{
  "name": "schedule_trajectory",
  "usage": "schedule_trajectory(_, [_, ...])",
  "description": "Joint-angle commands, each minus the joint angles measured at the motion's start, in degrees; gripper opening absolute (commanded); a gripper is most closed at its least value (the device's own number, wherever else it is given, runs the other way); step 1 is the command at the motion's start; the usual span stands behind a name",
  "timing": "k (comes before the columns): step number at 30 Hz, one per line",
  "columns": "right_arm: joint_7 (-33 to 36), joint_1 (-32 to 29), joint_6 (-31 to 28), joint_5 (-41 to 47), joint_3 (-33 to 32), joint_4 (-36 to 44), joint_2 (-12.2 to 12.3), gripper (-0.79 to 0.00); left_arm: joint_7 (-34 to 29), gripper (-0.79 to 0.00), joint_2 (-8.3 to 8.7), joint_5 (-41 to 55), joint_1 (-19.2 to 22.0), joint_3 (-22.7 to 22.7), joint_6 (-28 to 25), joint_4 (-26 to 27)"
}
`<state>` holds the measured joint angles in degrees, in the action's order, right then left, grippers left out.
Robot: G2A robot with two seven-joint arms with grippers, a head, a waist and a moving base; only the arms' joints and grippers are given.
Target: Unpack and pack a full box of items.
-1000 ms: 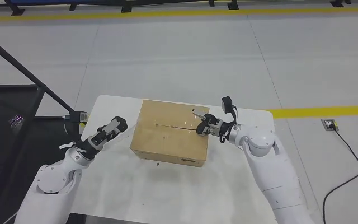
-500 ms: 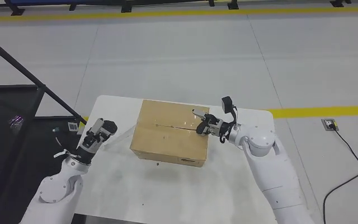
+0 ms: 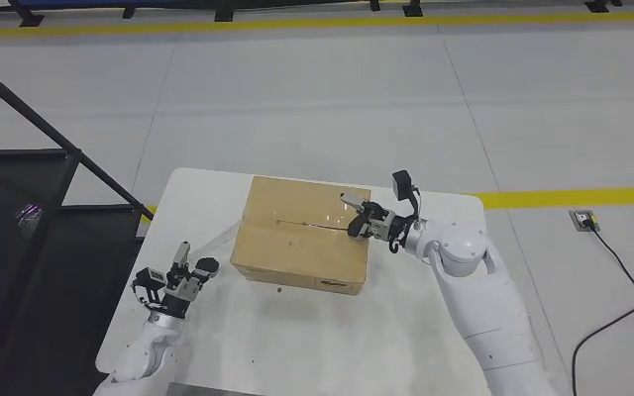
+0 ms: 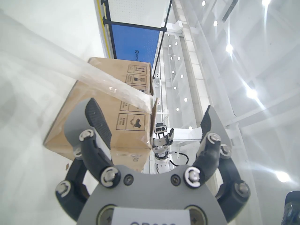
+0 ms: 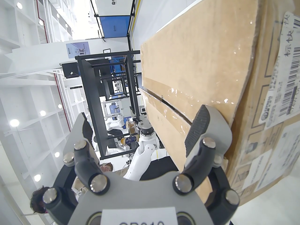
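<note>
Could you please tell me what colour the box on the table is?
The box is plain brown cardboard; the right wrist view shows it best.

Bright, even overhead light washes the white surface (image 3: 297, 337), the box (image 3: 297, 238) casts only a faint soft shadow, ceiling lamps (image 4: 252, 93) flare into long streaks in the left wrist view, and the 2 wrist views bow straight lines near their edges.

You see a glossy white left arm (image 3: 149, 351) and right arm (image 3: 474, 277) with rounded joints, and on the left gripper (image 4: 150, 111) and right gripper (image 5: 143, 115) a grey plate (image 4: 150, 188), silver screws (image 4: 107, 176), black links (image 4: 93, 151), ribbed black pads (image 4: 97, 120) on 2 fingers (image 4: 216, 129) and a white label (image 4: 150, 216).
</note>
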<state>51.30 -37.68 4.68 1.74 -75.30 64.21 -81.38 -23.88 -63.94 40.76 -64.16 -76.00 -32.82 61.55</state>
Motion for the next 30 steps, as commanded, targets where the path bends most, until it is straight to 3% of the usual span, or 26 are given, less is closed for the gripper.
schedule_trajectory(1, [0.0, 0.0, 0.0, 0.0, 0.0, 0.0, 0.0, 0.000, 0.2, 0.000, -0.59, 0.6, 2.2, 1.3, 0.6, -2.7])
schedule_trajectory(7, [0.0, 0.0, 0.0, 0.0, 0.0, 0.0, 0.0, 0.000, -0.2, 0.000, -2.62, 3.7, 9.2, 4.4, 1.9, -11.0])
schedule_trajectory(13, [0.0, 0.0, 0.0, 0.0, 0.0, 0.0, 0.0, 0.000, -0.2, 0.000, -3.86, 4.2, 14.5, 4.8, -2.1, -16.0])
schedule_trajectory(22, [0.0, 0.0, 0.0, 0.0, 0.0, 0.0, 0.0, 0.000, 0.6, 0.000, -2.66, -2.0, 16.9, -0.1, -5.5, -13.5])
schedule_trajectory(30, [0.0, 0.0, 0.0, 0.0, 0.0, 0.0, 0.0, 0.000, 3.7, 0.000, -1.41, -12.5, 16.0, -3.3, -4.3, -6.3])
